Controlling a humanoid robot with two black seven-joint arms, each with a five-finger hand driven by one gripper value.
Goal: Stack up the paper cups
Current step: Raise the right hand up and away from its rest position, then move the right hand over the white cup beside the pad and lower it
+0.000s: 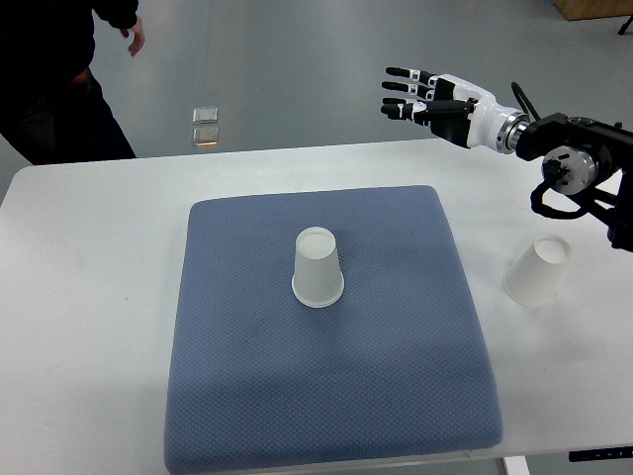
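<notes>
From the top view, my right hand point(420, 97) hangs in the air above the far edge of the white worktop point(89, 277), fingers point(404, 87) spread and holding nothing, its arm coming in from the right edge. One paper cup point(317, 266) stands upside down near the middle of the blue mat point(326, 396), and a second paper cup point(538, 270) stands upside down on the bare worktop, just off the mat's right side. A person point(59, 69) in dark clothes stands at the far left corner.
</notes>
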